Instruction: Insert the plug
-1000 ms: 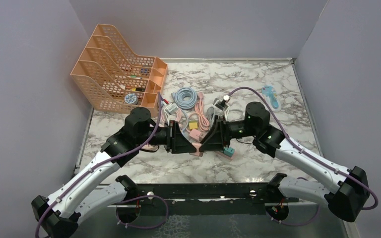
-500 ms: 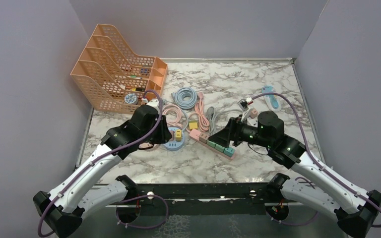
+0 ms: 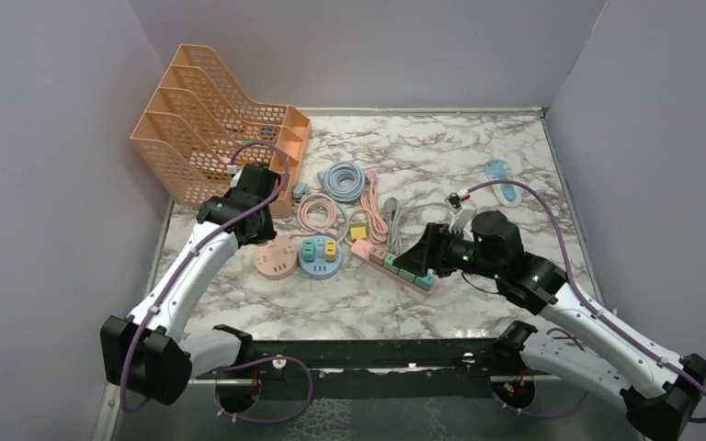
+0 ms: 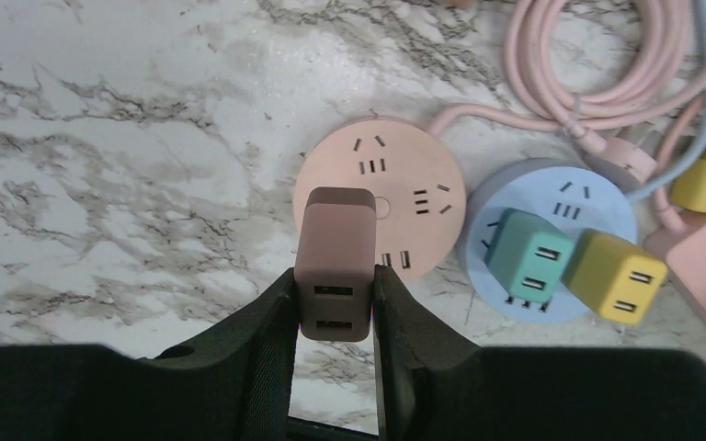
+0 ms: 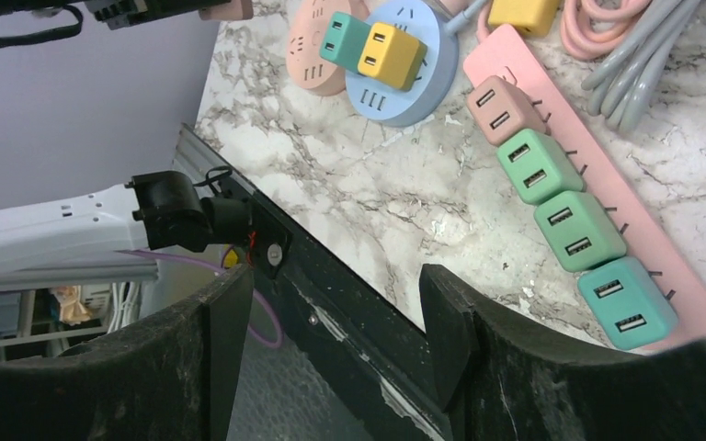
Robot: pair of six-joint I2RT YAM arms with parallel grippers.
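Note:
My left gripper point(image 4: 335, 303) is shut on a dusty-pink two-port USB plug point(image 4: 335, 257) and holds it well above the table, by the back-left edge of a pink round socket point(image 4: 409, 179). In the top view the left gripper point(image 3: 259, 225) hangs beside the orange rack, above that pink socket point(image 3: 274, 260). A blue round socket point(image 4: 561, 193) beside it carries a teal plug point(image 4: 529, 262) and a yellow plug point(image 4: 614, 276). My right gripper point(image 3: 423, 246) is open and empty, over the pink power strip point(image 3: 395, 266). In the right wrist view the table's front edge is in sight.
The power strip point(image 5: 515, 55) holds several plugs in a row. An orange file rack point(image 3: 211, 138) stands at the back left. Coiled blue, pink and grey cables point(image 3: 340, 179) lie behind the sockets. A light blue item point(image 3: 504, 179) lies at the back right.
The two grippers were together at the table's middle; both drew apart. My left arm has swung left and back with the pink plug. The right gripper has barely moved in the last half second.

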